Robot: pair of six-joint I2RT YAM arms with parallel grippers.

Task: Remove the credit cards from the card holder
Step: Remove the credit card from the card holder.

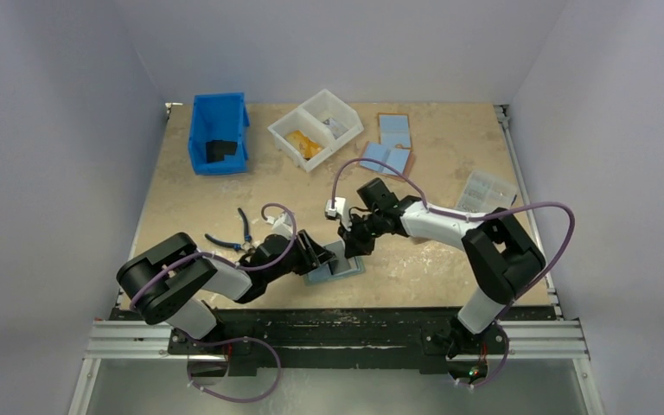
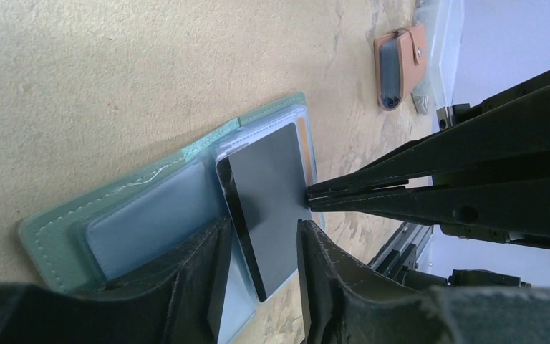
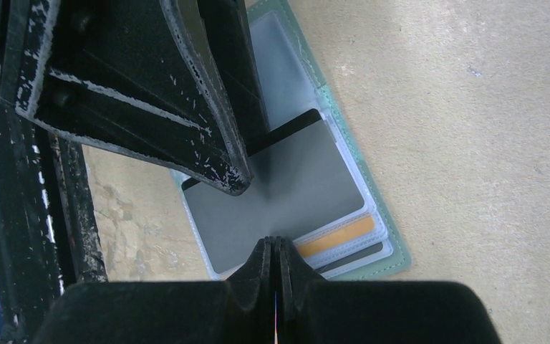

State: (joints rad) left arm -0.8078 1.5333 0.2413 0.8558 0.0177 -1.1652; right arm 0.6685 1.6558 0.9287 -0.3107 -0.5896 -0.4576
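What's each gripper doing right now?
Left gripper: straddles the dark card; grip cannot be told.
Right gripper: shut, at that card's edge.

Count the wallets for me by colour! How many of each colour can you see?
Teal wallet: 1
Salmon-pink wallet: 1
Light-blue-and-brown wallets: 2
Total: 4
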